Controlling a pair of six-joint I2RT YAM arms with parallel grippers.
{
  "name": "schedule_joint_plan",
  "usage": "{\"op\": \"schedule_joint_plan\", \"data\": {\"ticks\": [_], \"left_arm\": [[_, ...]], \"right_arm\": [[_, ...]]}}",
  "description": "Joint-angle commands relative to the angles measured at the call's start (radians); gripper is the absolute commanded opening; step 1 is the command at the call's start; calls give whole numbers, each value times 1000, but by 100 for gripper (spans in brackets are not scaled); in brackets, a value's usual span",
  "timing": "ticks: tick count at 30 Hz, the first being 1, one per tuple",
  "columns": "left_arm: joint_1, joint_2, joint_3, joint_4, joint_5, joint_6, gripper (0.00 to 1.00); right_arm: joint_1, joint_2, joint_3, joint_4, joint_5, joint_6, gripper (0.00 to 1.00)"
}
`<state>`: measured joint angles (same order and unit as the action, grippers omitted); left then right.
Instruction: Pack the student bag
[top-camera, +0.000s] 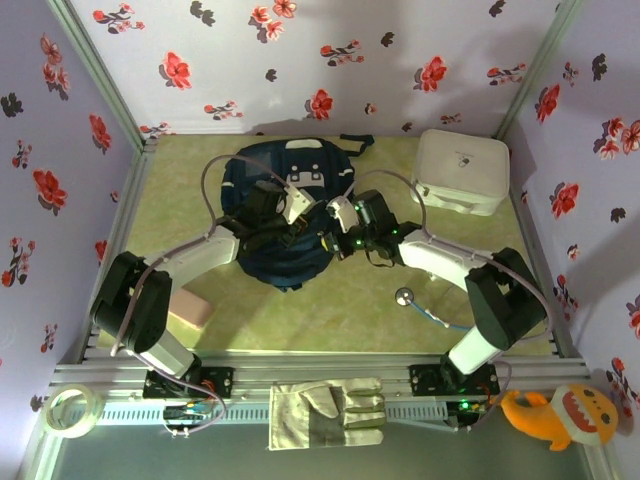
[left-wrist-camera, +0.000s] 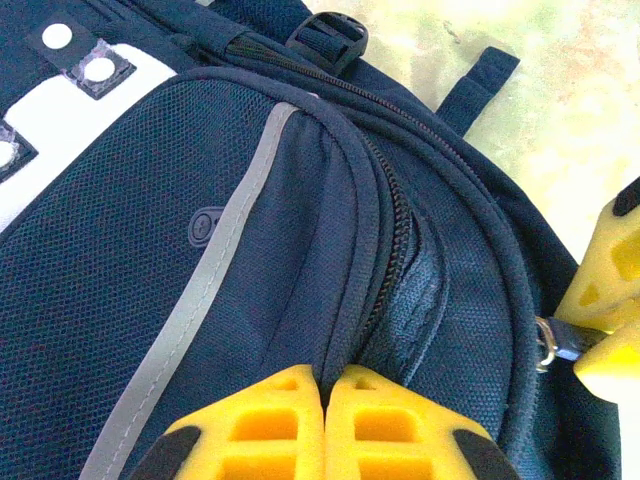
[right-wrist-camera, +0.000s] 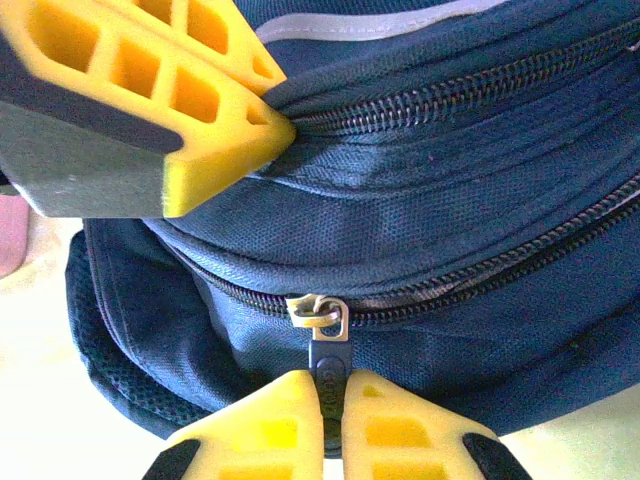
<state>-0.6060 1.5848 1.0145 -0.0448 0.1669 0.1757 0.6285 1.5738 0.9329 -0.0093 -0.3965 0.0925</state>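
1. My left gripper (left-wrist-camera: 323, 380): fingers together, pinching a raised fold of the student bag (left-wrist-camera: 150, 260) beside a zip.
2. My right gripper (right-wrist-camera: 328, 388): clamped on the zipper pull (right-wrist-camera: 327, 352) at the bag's edge.
3. Student bag: lying on the table (top-camera: 350, 320), centre, towards the far side, between my two arms.
4. White case (top-camera: 460, 170): far right corner, apart from the bag.
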Motion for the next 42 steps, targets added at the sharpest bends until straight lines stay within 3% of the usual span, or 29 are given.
{"op": "schedule_joint_plan", "data": {"ticks": [1,8,14,17,23,27,31,42], "left_arm": [[-2,13,36,186,67,-50,0],[-1,37,66,247,91,-156,0],[0,40,72,240,99,-145,0],[0,22,57,227,98,-119,0],[6,-21,18,219,95,-81,0],[7,-42,6,217,96,-58,0],[7,-63,1,216,96,-42,0],[5,-89,-17,226,129,-27,0]], "right_arm": [[28,-54,-20,118,-55,57,0],[76,-21,-45,190,-17,89,0],[93,-47,-82,227,52,111,1],[67,-118,-113,249,108,169,12],[-24,-251,-189,298,160,345,49],[-61,-259,-123,158,225,474,64],[-80,-220,-22,11,237,614,66],[-82,0,118,105,59,952,70]]}}
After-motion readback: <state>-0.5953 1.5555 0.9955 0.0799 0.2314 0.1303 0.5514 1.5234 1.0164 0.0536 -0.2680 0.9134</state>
